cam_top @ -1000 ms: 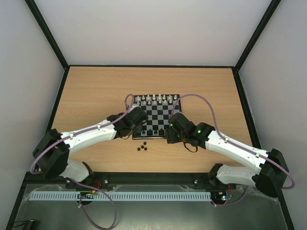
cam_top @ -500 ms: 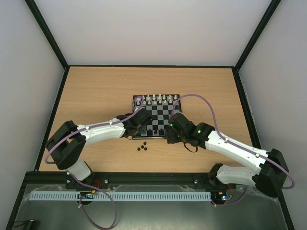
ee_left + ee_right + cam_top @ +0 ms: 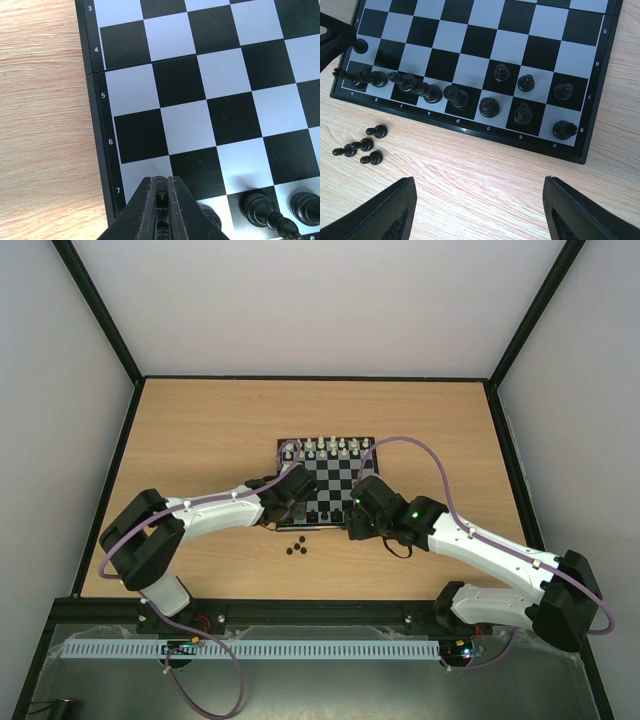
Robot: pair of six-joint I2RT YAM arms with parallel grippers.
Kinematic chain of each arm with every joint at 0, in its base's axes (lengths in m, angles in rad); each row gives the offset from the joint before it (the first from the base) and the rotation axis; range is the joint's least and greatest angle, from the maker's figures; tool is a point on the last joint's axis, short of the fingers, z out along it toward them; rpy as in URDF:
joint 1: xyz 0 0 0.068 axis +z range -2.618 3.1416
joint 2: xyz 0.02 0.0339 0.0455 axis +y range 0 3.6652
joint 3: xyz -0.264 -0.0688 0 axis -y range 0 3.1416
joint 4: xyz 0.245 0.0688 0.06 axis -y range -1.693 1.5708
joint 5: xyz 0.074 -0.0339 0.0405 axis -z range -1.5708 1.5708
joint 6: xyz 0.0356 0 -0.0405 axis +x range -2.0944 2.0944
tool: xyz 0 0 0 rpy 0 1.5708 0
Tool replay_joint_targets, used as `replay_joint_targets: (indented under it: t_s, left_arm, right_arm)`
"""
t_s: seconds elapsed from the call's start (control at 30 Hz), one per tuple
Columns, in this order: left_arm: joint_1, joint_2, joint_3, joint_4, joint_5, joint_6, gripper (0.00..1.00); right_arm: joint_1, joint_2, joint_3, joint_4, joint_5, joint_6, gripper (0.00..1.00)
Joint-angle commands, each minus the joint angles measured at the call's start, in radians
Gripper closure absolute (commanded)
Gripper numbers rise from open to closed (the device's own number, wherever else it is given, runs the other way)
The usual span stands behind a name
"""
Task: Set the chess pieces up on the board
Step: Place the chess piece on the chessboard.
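The board (image 3: 335, 480) lies mid-table and also shows in the left wrist view (image 3: 200, 100) and the right wrist view (image 3: 485, 45). Black chess pieces (image 3: 455, 95) stand along its near row, with three pawns (image 3: 525, 82) in the row behind. Several loose black pieces (image 3: 297, 545) lie on the table in front of the board, also in the right wrist view (image 3: 362, 147). My left gripper (image 3: 161, 192) is shut on a black pawn (image 3: 360, 46) at the board's near-left corner square, row 7. My right gripper (image 3: 490, 210) is open and empty above the table, just before the board's near edge.
White pieces (image 3: 325, 448) stand along the board's far rows. The wooden table (image 3: 200, 430) has a black raised rim, with white walls behind. Both arms reach in from the near edge and converge at the board's near side.
My left arm has lowered its gripper over the board's near-left corner. The right arm has not moved.
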Motion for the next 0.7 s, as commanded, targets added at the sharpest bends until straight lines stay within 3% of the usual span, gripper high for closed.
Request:
replay_joint_targets:
  t_s: [0.0,0.5,0.67]
  left_arm:
    - [0.009,0.005,0.002,0.006,-0.009,-0.003,0.94]
    - [0.013,0.008,-0.021,0.015,-0.013,-0.015,0.91]
    - [0.015,0.008,-0.023,0.013,-0.015,-0.016,0.86]
  right_arm:
    - [0.003,-0.009,-0.014,-0.011,0.015,0.001,0.3]
    - [0.003,-0.006,-0.015,-0.011,0.014,0.0,0.3]
    - [0.004,-0.007,-0.018,-0.009,0.018,0.001,0.3]
